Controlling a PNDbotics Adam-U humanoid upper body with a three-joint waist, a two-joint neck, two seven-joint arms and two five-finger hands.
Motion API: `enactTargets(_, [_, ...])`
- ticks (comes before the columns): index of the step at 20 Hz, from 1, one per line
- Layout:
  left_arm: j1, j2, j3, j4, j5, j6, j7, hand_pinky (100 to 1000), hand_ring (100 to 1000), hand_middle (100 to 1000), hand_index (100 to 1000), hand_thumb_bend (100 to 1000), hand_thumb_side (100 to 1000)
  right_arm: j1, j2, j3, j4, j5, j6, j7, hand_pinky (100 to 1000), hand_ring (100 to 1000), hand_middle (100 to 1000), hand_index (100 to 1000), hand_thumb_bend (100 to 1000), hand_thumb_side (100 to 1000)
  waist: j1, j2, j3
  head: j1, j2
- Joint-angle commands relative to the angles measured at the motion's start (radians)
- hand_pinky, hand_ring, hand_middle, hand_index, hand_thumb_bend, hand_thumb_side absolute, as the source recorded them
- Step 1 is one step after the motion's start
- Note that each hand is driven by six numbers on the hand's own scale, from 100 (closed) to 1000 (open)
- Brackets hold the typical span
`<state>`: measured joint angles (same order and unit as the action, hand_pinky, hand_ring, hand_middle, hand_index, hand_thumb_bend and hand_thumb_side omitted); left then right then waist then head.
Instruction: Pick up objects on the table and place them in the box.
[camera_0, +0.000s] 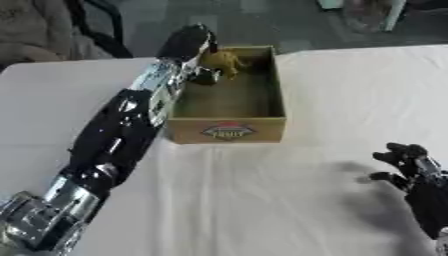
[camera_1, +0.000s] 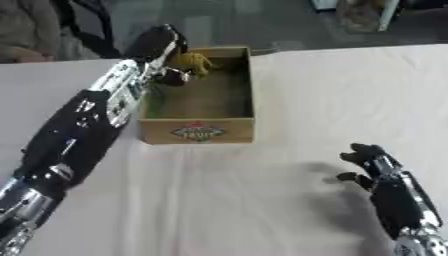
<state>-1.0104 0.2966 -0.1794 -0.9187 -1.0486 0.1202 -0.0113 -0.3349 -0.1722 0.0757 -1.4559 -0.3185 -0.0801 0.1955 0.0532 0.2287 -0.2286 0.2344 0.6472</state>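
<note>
I see one box (camera_0: 229, 127), one yellow object (camera_0: 226, 61) held above it, half hidden by my left robot hand (camera_0: 187, 42); right robot hand (camera_1: 372, 162) relaxed above tabletop (camera_0: 350, 90).

my left hand holds a mustard-yellow toy over a tan box (camera_0: 226, 127) with a red-and-white label on a white table (camera_0: 262, 200).

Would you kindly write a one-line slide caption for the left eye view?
Left hand holds a yellow toy over the far end of the cardboard box; right hand idles lower right.
</note>
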Motion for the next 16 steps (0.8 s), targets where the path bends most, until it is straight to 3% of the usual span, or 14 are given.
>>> enactTargets(1, [-0.01, -0.003, 0.012, 0.021, -0.017, -0.005, 0.01, 341, 217, 183, 337, 171, 102, -0.015, -0.008, 0.001, -0.013, 0.004, -0.002, 0.004, 592, 827, 601, 758, 100, 675, -0.005, -0.015, -0.002, 0.009, -0.007])
enactTargets(5, [0.005, -0.015, 0.01, 0.044, -0.004, -0.022, -0.039, 389, 296, 256, 405, 208, 107, -0.014, -0.006, 0.0, -0.013, 0.003, -0.002, 0.004, 593, 827, 601, 758, 100, 675, -0.006, -0.015, 0.001, 0.008, -0.002])
enactTargets(8, [0.015, -0.015, -0.002, 0.037, 0.018, -0.043, -0.107, 470, 411, 377, 520, 319, 107, -0.012, -0.006, -0.001, -0.013, 0.003, -0.002, 0.003, 593, 827, 601, 758, 100, 675, -0.008, -0.017, 0.005, 0.005, 0.002])
enactTargets(10, [0.019, -0.013, -0.007, 0.022, 0.037, -0.056, -0.16, 531, 496, 478, 613, 423, 104, -0.011, -0.005, -0.002, -0.013, 0.003, -0.002, 0.002, 593, 827, 601, 758, 100, 674, -0.009, -0.018, 0.007, 0.004, 0.002])
enactTargets(11, [0.021, -0.012, -0.008, 0.012, 0.048, -0.062, -0.183, 588, 563, 554, 694, 570, 100, -0.011, -0.005, -0.003, -0.013, 0.003, -0.003, 0.002, 593, 827, 601, 758, 100, 674, -0.01, -0.019, 0.009, 0.003, 0.001])
enactTargets(13, [0.026, -0.009, -0.012, -0.011, 0.074, -0.073, -0.223, 625, 607, 608, 748, 684, 100, -0.01, -0.004, -0.004, -0.013, 0.002, -0.003, 0.002, 593, 827, 601, 758, 100, 673, -0.011, -0.021, 0.012, 0.001, 0.001])
enactTargets(15, [0.029, -0.001, -0.017, -0.038, 0.096, -0.083, -0.261, 674, 673, 692, 807, 869, 288, -0.009, -0.003, -0.005, -0.013, 0.002, -0.003, 0.001, 593, 827, 601, 758, 100, 672, -0.011, -0.023, 0.015, 0.0, 0.002])
enactTargets(16, [0.03, 0.005, -0.02, -0.054, 0.103, -0.087, -0.282, 689, 694, 716, 821, 890, 345, -0.008, -0.003, -0.006, -0.013, 0.002, -0.003, 0.001, 593, 827, 601, 758, 100, 672, -0.012, -0.025, 0.017, -0.001, 0.003])
